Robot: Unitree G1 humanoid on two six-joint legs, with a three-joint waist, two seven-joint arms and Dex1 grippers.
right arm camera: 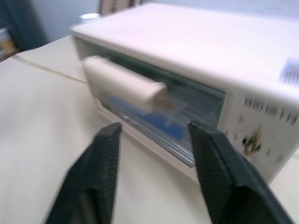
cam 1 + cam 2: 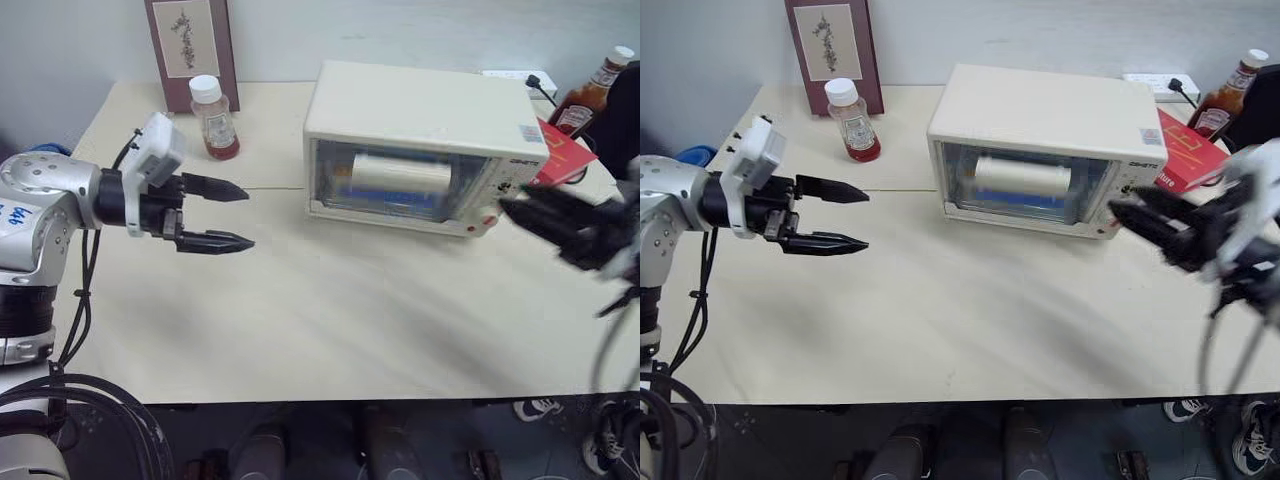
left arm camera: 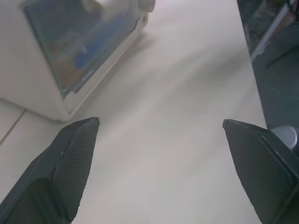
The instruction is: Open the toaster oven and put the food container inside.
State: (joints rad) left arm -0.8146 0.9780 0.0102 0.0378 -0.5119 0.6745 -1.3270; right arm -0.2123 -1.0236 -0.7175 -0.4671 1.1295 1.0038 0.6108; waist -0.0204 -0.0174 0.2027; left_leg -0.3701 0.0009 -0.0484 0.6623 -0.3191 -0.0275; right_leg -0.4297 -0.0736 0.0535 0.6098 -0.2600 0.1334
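Observation:
The cream-white toaster oven (image 2: 420,120) stands at the back of the table with its glass door shut and its bar handle (image 2: 400,172) across the front. Behind the glass, the food container (image 2: 392,198) shows as a clear shape with blue parts. My left gripper (image 2: 248,217) hovers open and empty to the oven's left, pointing toward it. My right gripper (image 2: 1118,215) hangs blurred by the oven's right front corner. In the right wrist view its fingers (image 1: 105,158) stand apart with nothing between them, facing the door.
A small white-capped bottle (image 2: 214,118) and a framed picture (image 2: 190,45) stand at the back left. A ketchup bottle (image 2: 590,95), a red box (image 2: 560,155) and a power strip (image 2: 520,78) sit right of and behind the oven. The table's front edge (image 2: 320,400) is near.

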